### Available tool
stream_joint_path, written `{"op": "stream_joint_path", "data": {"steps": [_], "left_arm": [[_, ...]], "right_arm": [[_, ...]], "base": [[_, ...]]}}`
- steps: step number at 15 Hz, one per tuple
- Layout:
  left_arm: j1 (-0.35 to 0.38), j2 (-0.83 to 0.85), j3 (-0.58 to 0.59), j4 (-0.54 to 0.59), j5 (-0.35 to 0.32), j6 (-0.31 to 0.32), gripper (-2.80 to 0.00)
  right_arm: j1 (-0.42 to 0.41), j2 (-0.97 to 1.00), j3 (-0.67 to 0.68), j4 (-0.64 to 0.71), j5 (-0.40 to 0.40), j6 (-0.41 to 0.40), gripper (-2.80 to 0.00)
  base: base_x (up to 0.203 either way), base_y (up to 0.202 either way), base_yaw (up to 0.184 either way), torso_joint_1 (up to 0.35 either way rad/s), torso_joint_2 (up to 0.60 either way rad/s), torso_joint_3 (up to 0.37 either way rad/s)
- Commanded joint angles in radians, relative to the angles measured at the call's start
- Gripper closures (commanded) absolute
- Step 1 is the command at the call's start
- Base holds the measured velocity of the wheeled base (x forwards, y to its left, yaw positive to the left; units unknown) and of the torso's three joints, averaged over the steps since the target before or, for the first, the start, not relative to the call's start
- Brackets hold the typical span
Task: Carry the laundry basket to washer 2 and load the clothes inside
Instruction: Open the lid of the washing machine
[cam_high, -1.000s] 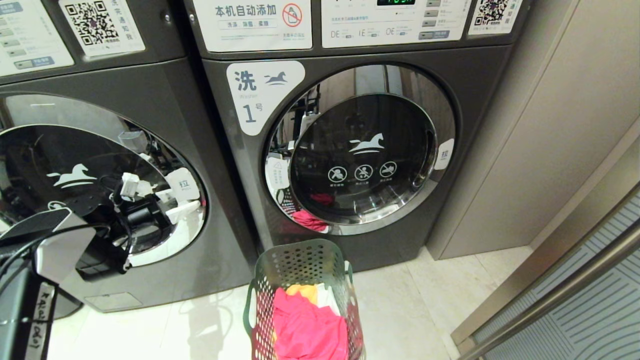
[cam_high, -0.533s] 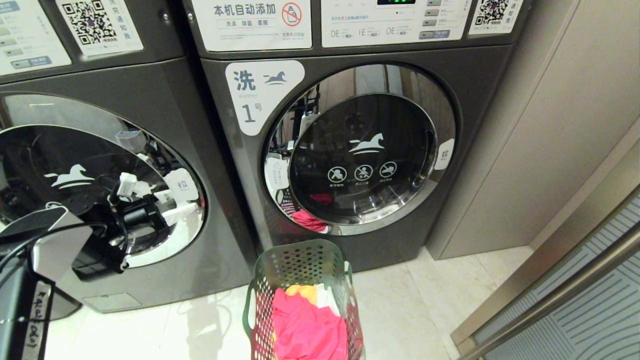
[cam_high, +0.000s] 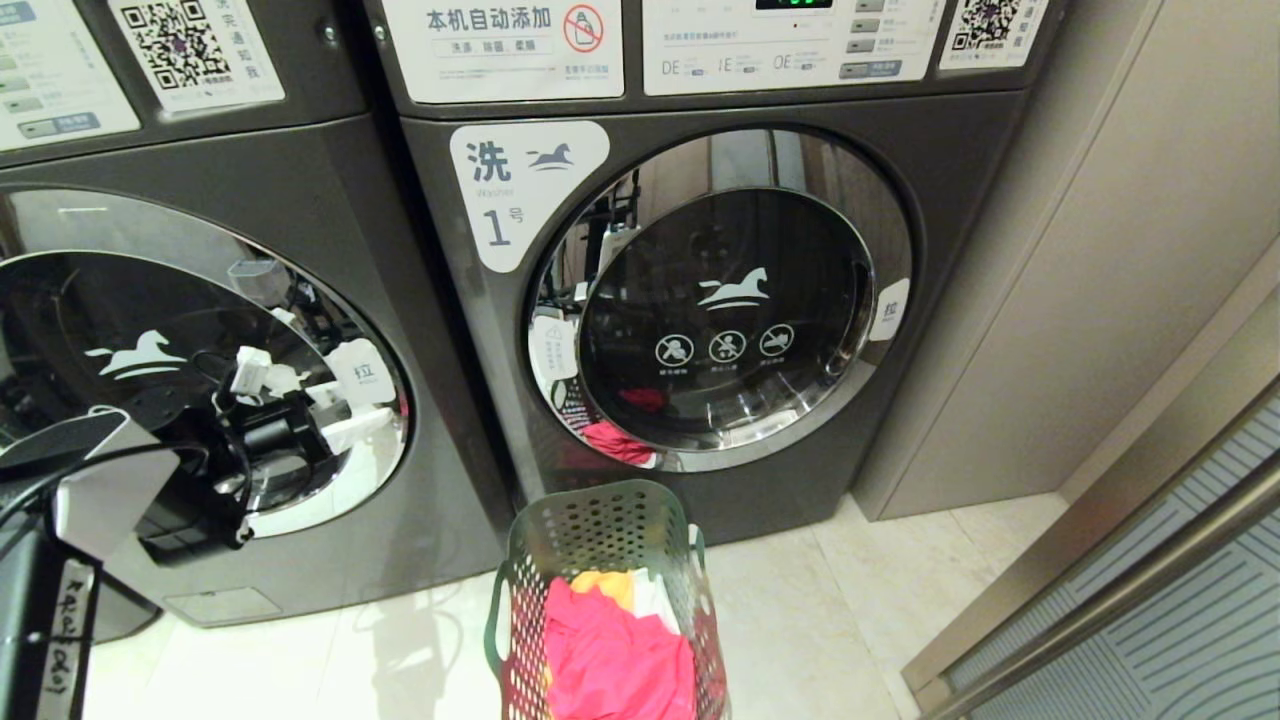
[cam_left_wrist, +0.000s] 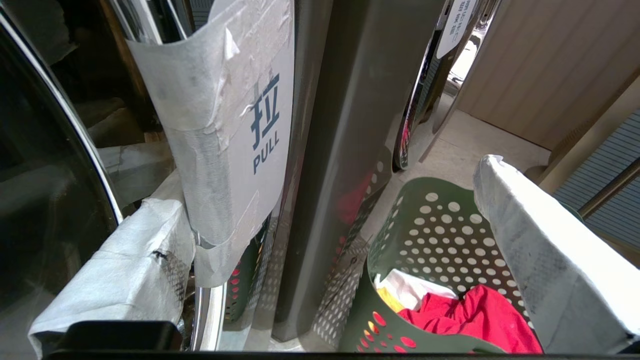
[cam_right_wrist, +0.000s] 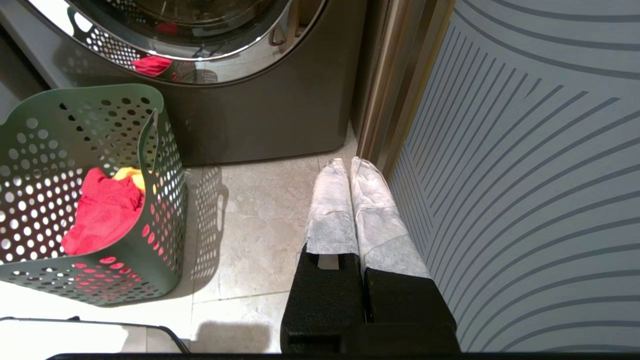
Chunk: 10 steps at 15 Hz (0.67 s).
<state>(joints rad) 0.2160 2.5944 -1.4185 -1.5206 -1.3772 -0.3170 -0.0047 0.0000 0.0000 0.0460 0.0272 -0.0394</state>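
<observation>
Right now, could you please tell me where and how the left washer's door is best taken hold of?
Probably at the white PULL tab on the door's right edge. It stands out from the chrome ring like a flap, so the left gripper, jaws wide open, could come at it from the front and close across it.

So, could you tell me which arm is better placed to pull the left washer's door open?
Left: its open gripper sits at the PULL tab; the right gripper hangs shut over the floor.

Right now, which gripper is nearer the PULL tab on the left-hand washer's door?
Left. The left gripper stands open right at the PULL tab; the right gripper hangs shut over the floor, beyond the basket.
</observation>
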Motion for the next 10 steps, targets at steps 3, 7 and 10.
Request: {"op": "stream_joint_path", "data": {"steps": [3, 7, 10], "left_arm": [[0.022, -0.024, 0.035, -0.009, -0.083, 0.000, -2.80], [0.056, -0.042, 0.081, -0.009, -0.112, 0.022, -2.80], [0.096, -0.050, 0.082, -0.009, -0.109, 0.021, -2.80]], "right_arm": [[0.000, 0.002, 0.006, 0.000, 0.000, -0.001, 0.00], [0.000, 0.002, 0.006, 0.000, 0.000, -0.001, 0.00], [0.000, 0.002, 0.006, 0.000, 0.000, -0.001, 0.00]], "base": [[0.000, 0.000, 0.000, 0.000, 0.00, 0.000], [0.000, 0.000, 0.000, 0.000, 0.00, 0.000], [0.000, 0.000, 0.000, 0.000, 0.00, 0.000]]}}
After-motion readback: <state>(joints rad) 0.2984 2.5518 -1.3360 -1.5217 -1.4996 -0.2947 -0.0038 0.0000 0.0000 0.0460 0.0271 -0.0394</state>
